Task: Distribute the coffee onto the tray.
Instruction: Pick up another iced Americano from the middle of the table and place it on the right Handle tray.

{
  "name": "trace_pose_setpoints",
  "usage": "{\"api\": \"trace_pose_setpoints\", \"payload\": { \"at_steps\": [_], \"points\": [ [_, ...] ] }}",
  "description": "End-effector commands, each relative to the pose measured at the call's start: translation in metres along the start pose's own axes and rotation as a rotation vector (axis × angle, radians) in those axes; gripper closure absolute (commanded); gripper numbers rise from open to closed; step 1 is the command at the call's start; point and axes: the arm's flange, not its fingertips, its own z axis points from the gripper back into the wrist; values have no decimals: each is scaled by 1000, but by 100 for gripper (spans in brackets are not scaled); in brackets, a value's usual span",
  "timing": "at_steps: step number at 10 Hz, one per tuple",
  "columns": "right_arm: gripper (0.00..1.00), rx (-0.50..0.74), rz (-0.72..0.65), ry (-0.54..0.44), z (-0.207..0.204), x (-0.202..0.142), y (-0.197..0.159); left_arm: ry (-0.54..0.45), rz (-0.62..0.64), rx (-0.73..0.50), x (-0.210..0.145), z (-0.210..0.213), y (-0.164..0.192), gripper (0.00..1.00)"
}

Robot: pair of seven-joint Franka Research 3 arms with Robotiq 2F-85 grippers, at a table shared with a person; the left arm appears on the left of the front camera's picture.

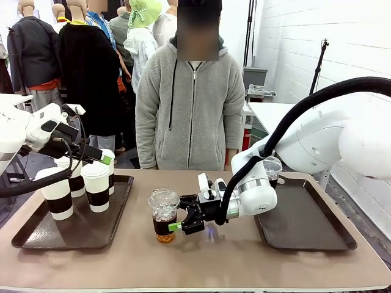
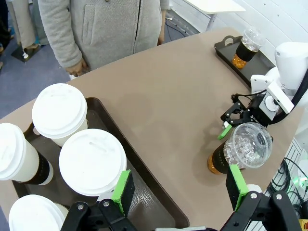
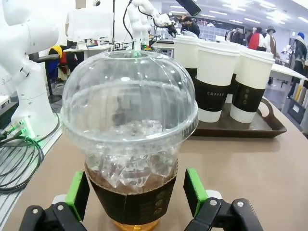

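Right gripper (image 1: 178,220), seen from the front, has its jaws spread wide around an iced cup (image 1: 164,215) standing mid-bench (image 1: 201,256), pads beside the sleeve; we cannot tell whether they touch. Our left gripper (image 1: 109,160) hangs over the left tray (image 1: 38,237) of four paper cups (image 1: 96,186). A second iced cup (image 1: 271,169) stands at the right tray's (image 1: 305,226) far corner.

From the left wrist, our left gripper (image 2: 178,192) is released, with bare bench between the trays.

From the right wrist, green pads (image 3: 194,191) flank the iced cup, apart from its sleeve.
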Motion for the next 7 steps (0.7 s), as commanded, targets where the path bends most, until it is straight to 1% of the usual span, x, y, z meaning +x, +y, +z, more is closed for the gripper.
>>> {"api": "trace_pose_setpoints", "payload": {
  "at_steps": [1,5,6,7],
  "points": [
    [0,6,-30,3,-15,-1,-11,-16,-15,-17,0,-3,5,0],
    [0,27,-72,-32,-23,-1,-17,-16,-15,-17,0,-3,5,0],
    [16,33,-101,0,-23,0,-16,-16,-15,-17,0,-3,5,0],
    [35,29,-98,-30,-22,0,-16,-16,-15,-17,0,-3,5,0]
  ]
}}
